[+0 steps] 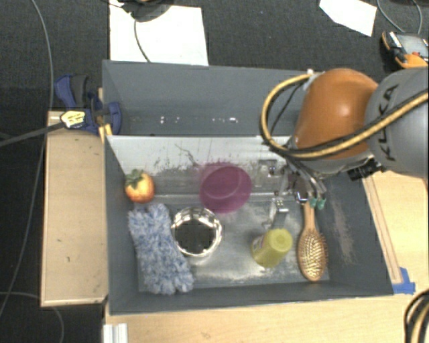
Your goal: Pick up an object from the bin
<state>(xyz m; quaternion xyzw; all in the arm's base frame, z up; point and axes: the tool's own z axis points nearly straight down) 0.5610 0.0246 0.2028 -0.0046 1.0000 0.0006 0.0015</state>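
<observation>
You are looking down on a dark, almost black floor (40, 74) with a fine woven texture like carpet; it takes up the left side and the top of your view. At top centre a white sheet of paper (171, 37) lies flat on it, and a black cable (137, 40) runs down the sheet's left part. A second white sheet (348, 15) lies askew at top right, near a small orange-and-black device (405, 47). The light falls evenly across the floor.
</observation>
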